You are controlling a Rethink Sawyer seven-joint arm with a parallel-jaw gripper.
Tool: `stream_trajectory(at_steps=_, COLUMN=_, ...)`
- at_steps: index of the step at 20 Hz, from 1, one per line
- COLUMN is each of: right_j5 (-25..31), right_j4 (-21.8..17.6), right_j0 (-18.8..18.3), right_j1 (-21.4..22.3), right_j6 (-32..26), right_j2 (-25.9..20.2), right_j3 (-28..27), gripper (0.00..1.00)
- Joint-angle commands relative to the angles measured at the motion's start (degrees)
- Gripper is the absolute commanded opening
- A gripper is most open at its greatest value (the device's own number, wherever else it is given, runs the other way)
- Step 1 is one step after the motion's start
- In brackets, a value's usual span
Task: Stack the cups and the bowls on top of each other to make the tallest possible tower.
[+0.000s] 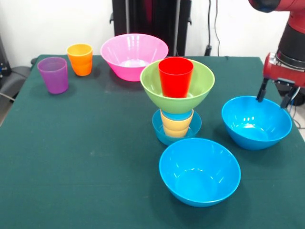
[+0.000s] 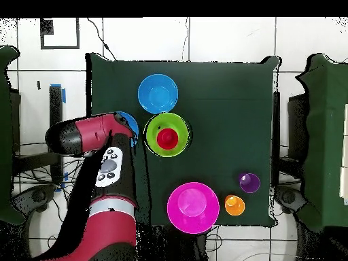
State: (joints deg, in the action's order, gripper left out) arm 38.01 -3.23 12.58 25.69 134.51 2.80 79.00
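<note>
Pincer of mine hangs with fingers apart over the far rim of the blue bowl just beside the tower on the tabletop; light, stiff, glossy plastic, likely slippery, so I'd pinch that thin rim.

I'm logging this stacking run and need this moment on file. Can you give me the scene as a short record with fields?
tower: small blue bowl at the base, yellow-orange cup, green bowl, red cup on top
loose bowls: pink bowl, two large blue bowls
loose cups: purple cup, orange cup
end effector: open, empty, over the far rim of the right-hand blue bowl in the front view
surface: green tablecloth
</note>
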Motion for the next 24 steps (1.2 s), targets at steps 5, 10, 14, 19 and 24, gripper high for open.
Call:
stream_trajectory(at_steps=5, right_j5=1.0, right_j4=-3.1, right_j0=-0.8, right_j1=-3.9, right_j6=-3.7, right_j2=-5.2, right_j3=-3.0, gripper=1.0)
stream_trajectory(at_steps=10, right_j5=0.8, right_j4=-2.9, right_j0=-1.0, right_j1=-4.2, right_j6=-3.9, right_j2=-5.6, right_j3=-3.1, gripper=1.0)
stream_trajectory(at_steps=14, right_j5=0.6, right_j4=-2.3, right_j0=-1.2, right_j1=-4.2, right_j6=-3.9, right_j2=-6.2, right_j3=-3.2, gripper=1.0)
stream_trajectory(at_steps=19, right_j5=3.6, right_j4=-0.9, right_j0=-0.5, right_j1=-3.9, right_j6=-2.7, right_j2=-6.6, right_j3=-4.9, gripper=1.0)
stream_trajectory(at_steps=24, right_j5=5.2, right_j4=-0.5, right_j0=0.0, right_j1=-4.3, right_j6=-1.9, right_j2=-6.6, right_j3=-6.7, gripper=1.0)
